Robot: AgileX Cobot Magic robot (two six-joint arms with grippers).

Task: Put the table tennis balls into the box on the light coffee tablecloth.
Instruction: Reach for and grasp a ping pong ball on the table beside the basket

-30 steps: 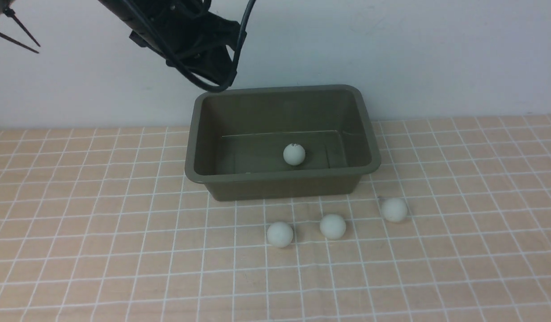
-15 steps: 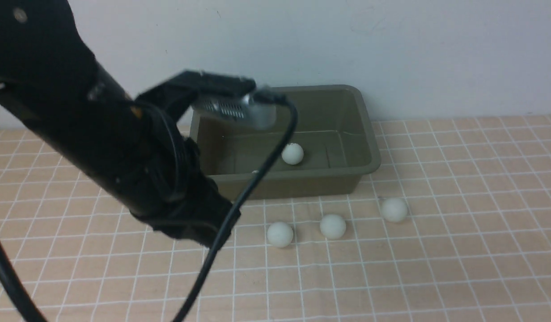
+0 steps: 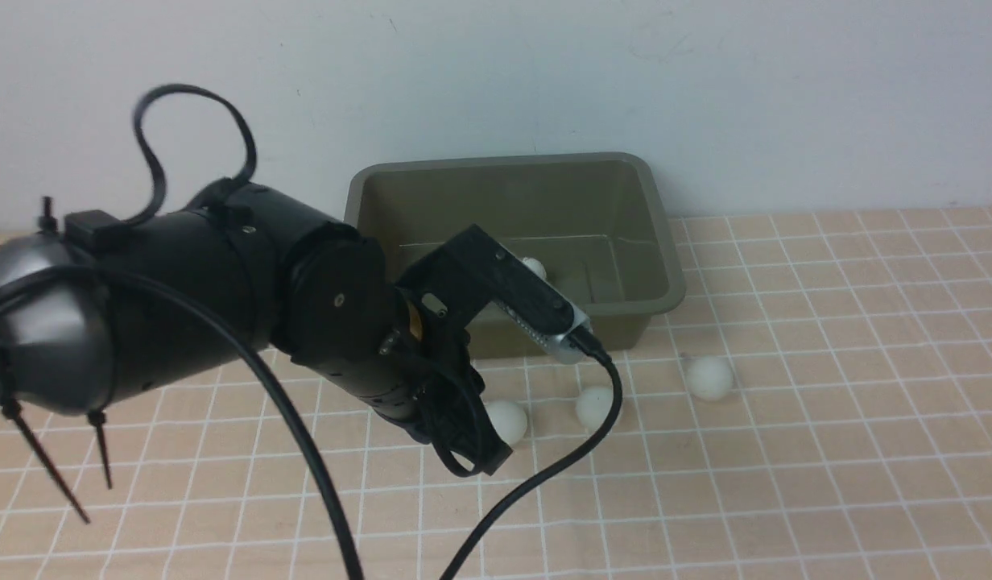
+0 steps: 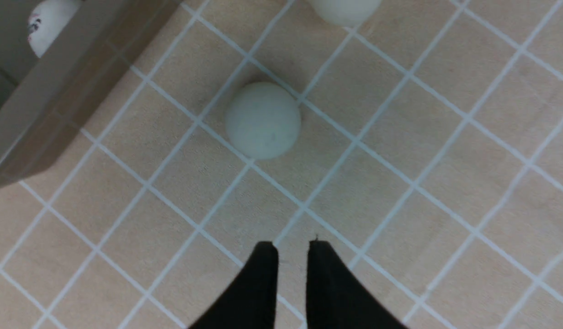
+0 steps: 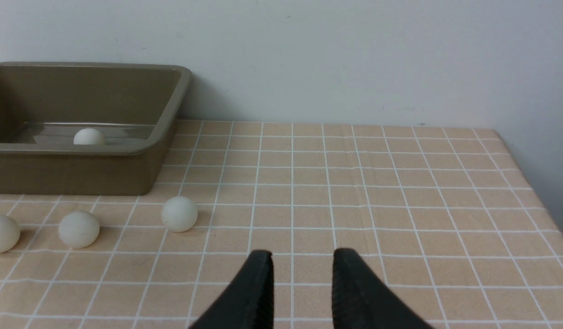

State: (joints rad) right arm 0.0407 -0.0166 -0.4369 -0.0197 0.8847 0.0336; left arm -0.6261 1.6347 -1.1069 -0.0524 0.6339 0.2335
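Left gripper (image 4: 291, 246) is seen barely cracked open with nothing in it, pointed at the closest ball (image 4: 263, 120), mid-frame. Only one ball (image 5: 88, 136) can be spotted inside the box (image 5: 174, 112), upper left; three are left on the cloth (image 5: 400, 183). Right gripper (image 5: 302, 258) is parked part-open, empty.

Plain wall (image 3: 705, 80) (pale grey); even light

This looks like a robot test room. A black robot arm (image 3: 222, 306) hangs over a checked cloth (image 3: 826, 451). The wall (image 3: 705, 80) is bare.
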